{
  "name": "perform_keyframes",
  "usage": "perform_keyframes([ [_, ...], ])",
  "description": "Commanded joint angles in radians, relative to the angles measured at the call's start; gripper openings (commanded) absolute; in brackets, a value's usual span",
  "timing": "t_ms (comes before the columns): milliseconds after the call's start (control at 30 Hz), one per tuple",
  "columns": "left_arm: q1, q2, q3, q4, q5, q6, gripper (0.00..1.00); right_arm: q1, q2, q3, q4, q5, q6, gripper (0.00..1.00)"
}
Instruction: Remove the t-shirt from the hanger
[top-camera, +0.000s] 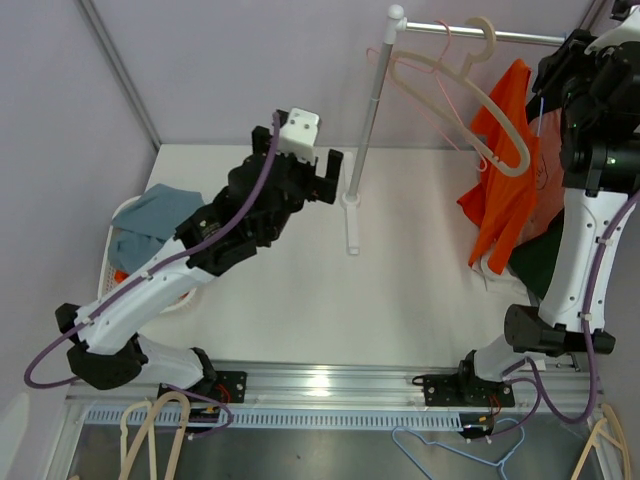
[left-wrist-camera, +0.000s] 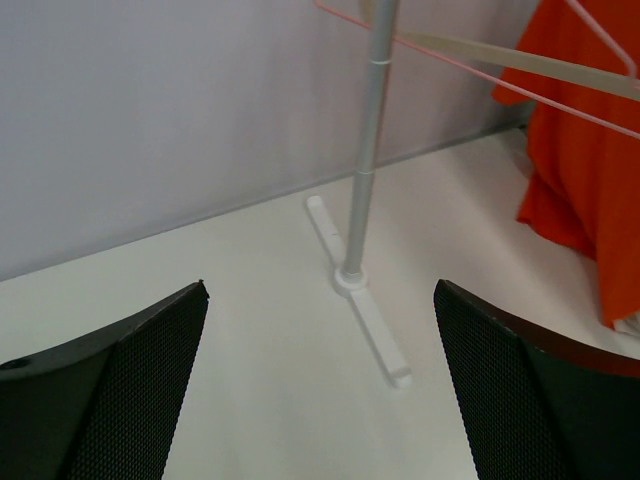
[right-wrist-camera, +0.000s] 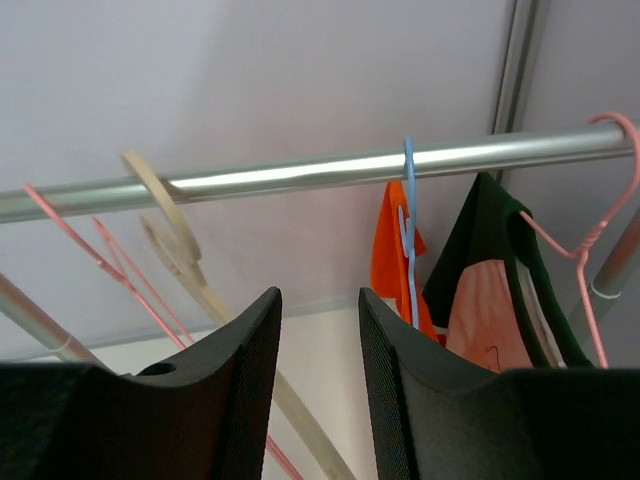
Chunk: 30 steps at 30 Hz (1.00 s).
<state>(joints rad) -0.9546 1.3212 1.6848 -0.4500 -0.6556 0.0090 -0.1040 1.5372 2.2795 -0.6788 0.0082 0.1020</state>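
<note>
Orange t-shirt (top-camera: 505, 170) hangs on the blue hanger (right-wrist-camera: 408, 230) at the far right, hooked over the rail (right-wrist-camera: 300, 175), with a dark green garment (right-wrist-camera: 500, 230) just right of it. Right hand (right-wrist-camera: 318, 300) is up at the rail, just left of that hanger, fingers narrow with nothing between them. Left hand (top-camera: 326, 177) hovers over the bench (top-camera: 420, 300) near the rack pole (top-camera: 365, 120), spread wide, empty.
</note>
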Motion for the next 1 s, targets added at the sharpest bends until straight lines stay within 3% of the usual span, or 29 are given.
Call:
perform_keyframes([
  [0, -0.067, 0.012, 0.023, 0.083, -0.010, 0.006, 0.99, -0.037, 0.067, 0.084, -0.151, -0.079, 0.010, 0.41],
  [167, -0.140, 0.023, 0.004, 0.097, 0.007, 0.000, 0.99, -0.118, 0.144, 0.132, -0.154, -0.212, 0.045, 0.38],
  [533, -0.193, -0.016, -0.108, 0.114, -0.007, -0.052, 0.99, -0.154, 0.262, 0.166, -0.113, -0.258, 0.056, 0.36],
  [700, -0.194, -0.014, -0.117, 0.116, -0.012, -0.043, 1.00, -0.152, 0.259, 0.101, -0.051, -0.235, 0.041, 0.42],
  [767, -0.196, -0.017, -0.119, 0.117, -0.013, -0.040, 1.00, -0.152, 0.250, 0.081, -0.045, -0.252, 0.031, 0.52],
  [967, -0.197, -0.013, -0.114, 0.132, -0.013, -0.026, 0.99, -0.152, 0.221, 0.075, -0.048, -0.275, 0.030, 0.52],
])
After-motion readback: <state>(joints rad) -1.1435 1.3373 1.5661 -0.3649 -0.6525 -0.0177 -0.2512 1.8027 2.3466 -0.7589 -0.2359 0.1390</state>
